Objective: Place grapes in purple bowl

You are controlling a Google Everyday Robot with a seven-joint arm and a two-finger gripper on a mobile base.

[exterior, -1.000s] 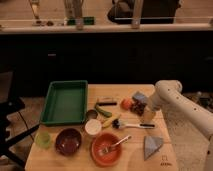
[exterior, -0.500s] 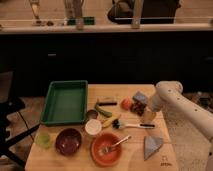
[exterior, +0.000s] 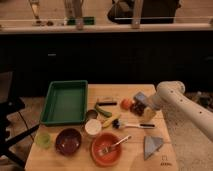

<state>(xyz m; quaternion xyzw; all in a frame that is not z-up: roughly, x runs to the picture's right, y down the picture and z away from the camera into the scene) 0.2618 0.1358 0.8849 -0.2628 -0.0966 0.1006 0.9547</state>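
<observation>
The gripper [exterior: 142, 105] is at the grapes [exterior: 136, 108] on the right, hold indeterminable, with a tomato [exterior: 126, 104] just left and a cup [exterior: 93, 127] and orange bowl [exterior: 106, 149] between them and the purple bowl [exterior: 68, 141] near left.

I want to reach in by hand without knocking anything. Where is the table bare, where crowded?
Bare wood: the back strip of the table between green tray and the arm; the front patch between orange bowl and grey cloth. Crowded: the middle, from white cup to brush, and the right, where the gripper sits by the grapes and orange-red fruit.
</observation>
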